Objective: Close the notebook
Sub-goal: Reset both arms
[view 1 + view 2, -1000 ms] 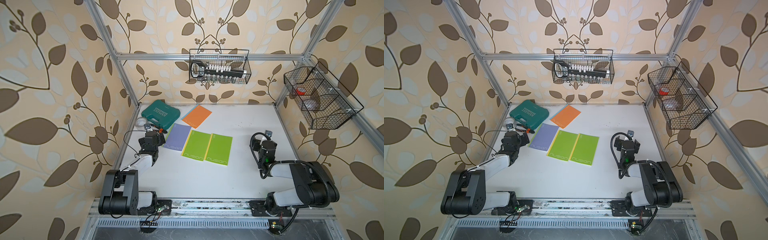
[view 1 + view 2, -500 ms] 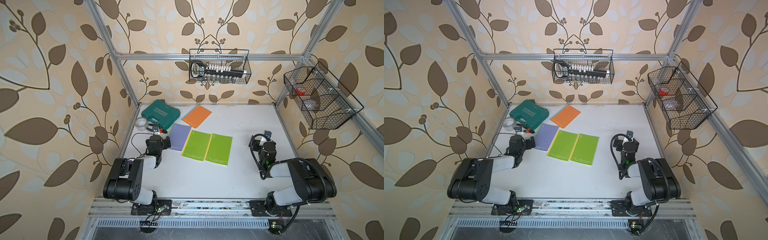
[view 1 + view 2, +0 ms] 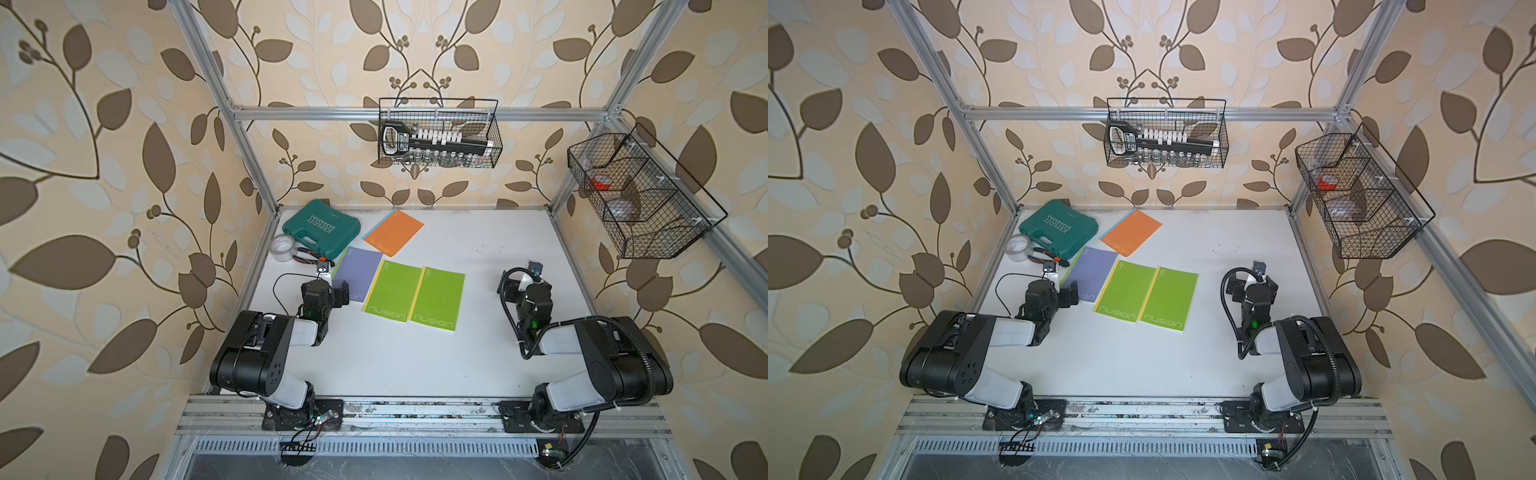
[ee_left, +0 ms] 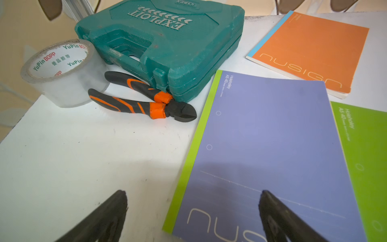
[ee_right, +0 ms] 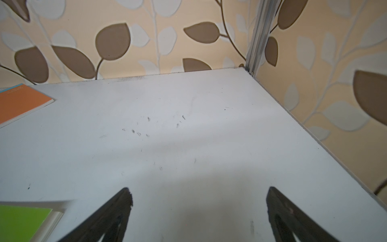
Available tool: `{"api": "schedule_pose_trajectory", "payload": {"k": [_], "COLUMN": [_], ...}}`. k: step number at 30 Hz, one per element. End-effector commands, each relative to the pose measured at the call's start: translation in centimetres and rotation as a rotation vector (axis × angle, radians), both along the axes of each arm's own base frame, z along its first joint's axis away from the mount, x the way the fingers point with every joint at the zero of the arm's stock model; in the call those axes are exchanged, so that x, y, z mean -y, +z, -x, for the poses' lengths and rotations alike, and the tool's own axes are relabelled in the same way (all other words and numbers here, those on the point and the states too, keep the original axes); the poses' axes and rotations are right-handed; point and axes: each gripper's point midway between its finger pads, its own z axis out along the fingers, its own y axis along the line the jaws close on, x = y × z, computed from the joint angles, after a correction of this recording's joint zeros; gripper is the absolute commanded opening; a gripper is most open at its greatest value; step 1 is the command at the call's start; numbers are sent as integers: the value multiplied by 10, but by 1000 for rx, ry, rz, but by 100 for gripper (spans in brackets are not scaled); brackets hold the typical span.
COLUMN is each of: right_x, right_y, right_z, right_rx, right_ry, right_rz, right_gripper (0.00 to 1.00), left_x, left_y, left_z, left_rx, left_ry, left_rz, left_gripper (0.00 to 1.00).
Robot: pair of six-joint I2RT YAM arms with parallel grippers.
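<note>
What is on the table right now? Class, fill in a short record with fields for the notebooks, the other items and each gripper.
notebooks: orange notebook, purple notebook, middle green notebook, right green notebook; all flat, covers up, apparently closed
other items: teal tool case, tape roll, pliers, in the far left corner of the table
left gripper: open, empty, straddling the purple notebook's near left edge
right gripper: open, empty, over bare table
</note>
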Motion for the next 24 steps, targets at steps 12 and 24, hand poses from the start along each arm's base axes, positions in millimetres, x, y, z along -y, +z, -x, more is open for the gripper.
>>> {"api": "schedule_pose_trajectory", "payload": {"k": [12,24], "right_x": [-3,-3], "right_y": [4,5], "right_z": [-5,-5], "right_rx": [15,16], "right_ry": [17,20], "right_rz": [-4,-7], "right_gripper": [100,100], "left_x": [-18,-33], "left_y": [12,17], "left_z": [-14,-8], "left_rx": [35,49], "left_ry": [71,204], "left_rz": [9,-26], "left_gripper": [99,99]}}
